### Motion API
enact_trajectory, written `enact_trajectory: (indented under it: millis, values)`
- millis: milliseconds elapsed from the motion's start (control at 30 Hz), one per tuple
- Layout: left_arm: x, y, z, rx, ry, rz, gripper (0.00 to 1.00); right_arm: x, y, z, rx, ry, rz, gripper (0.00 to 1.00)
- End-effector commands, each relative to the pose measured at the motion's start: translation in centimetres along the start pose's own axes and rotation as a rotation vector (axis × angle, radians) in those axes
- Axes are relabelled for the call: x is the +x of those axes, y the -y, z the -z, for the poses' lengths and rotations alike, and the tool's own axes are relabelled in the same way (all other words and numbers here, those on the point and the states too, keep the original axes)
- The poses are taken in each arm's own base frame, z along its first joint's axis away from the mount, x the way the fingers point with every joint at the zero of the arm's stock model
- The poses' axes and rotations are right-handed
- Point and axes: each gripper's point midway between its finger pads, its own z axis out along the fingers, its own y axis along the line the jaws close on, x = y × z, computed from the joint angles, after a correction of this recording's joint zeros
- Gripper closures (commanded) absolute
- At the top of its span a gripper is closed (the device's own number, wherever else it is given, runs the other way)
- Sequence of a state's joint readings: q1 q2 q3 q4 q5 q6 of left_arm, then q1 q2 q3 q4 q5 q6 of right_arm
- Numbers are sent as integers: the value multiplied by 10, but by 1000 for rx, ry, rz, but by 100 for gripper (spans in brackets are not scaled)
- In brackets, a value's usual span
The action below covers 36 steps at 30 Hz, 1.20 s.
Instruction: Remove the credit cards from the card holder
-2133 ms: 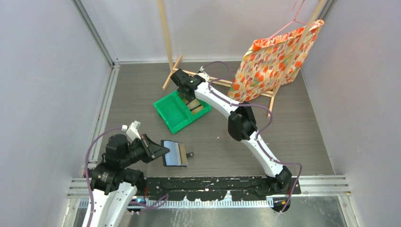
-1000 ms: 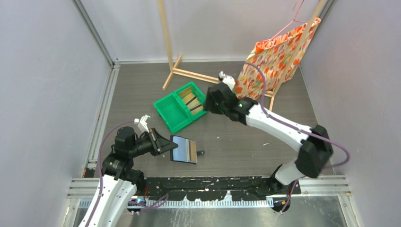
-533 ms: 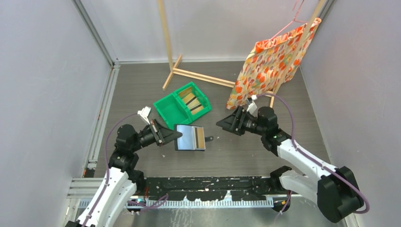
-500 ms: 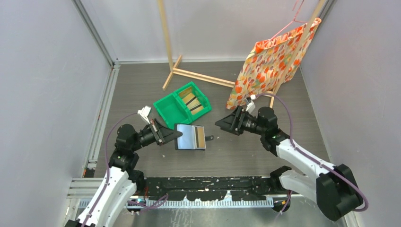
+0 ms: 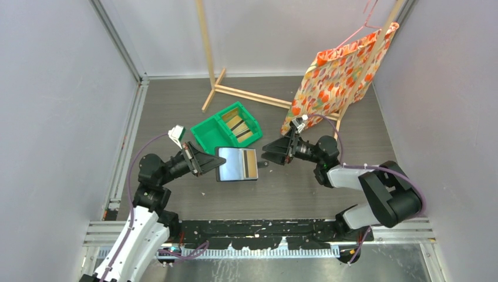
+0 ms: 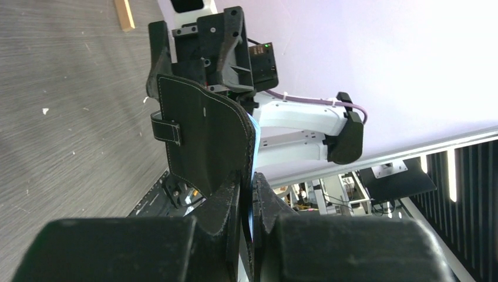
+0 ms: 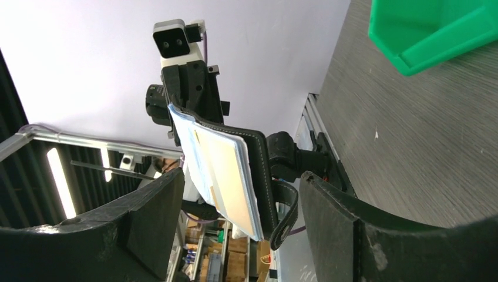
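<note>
No writing, brand, number or sign can be read anywhere. The markings on the credit cards in the card holder are too small to make out.

R claw spread wide, facing card holder.

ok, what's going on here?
The left tool is shut on the card holder, holding it open and up off the table. A tan card shows in its inner pocket. The right tool is open and pointed at the holder's free edge, gripping nothing. Other cards lie in one compartment of the green bin, so the unloading looks partway done.
</note>
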<state>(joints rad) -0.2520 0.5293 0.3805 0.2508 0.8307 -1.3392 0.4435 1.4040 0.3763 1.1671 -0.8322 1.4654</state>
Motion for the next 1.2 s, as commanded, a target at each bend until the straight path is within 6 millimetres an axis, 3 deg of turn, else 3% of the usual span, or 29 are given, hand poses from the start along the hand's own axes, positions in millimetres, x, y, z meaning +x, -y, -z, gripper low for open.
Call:
enact_trajectory:
  millis: [0,267,467,900,1067,1100,1167]
  values:
    - [-5,34,5,79,20,-67,100,2,-39,-8,-161,-38,93,24]
    - [-6,36,5,81,28,-69,100,37,-48,-30,-209,-175,103,24]
    - [-7,33,5,62,38,-80,100,42,-52,-30,-219,-187,115,30]
    - [-3,17,7,-10,28,-78,99,43,-44,-24,-194,-151,76,71]
    - [1,-10,10,-117,26,-70,99,41,-29,-27,-158,-141,45,99]
    - [2,-17,11,-150,29,-65,98,42,-24,-27,-146,-144,34,99]
    - [1,-30,15,-226,40,-68,79,42,-15,-25,-119,-142,20,99]
